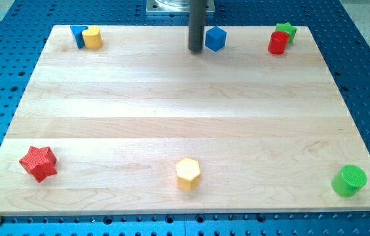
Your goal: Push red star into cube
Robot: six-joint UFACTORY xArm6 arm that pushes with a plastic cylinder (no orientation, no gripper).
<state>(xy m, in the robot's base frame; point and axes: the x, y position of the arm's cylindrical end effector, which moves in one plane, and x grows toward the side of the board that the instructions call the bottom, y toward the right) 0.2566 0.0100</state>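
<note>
We logged the red star (38, 163) at eight o'clock on the worktop (185, 111), well apart from the blue cube (215, 39) at twelve o'clock. Our tip (196, 50) stood just beside the cube, at its nine o'clock. The end effector was a plain rod, with nothing to spread or pinch.
</note>
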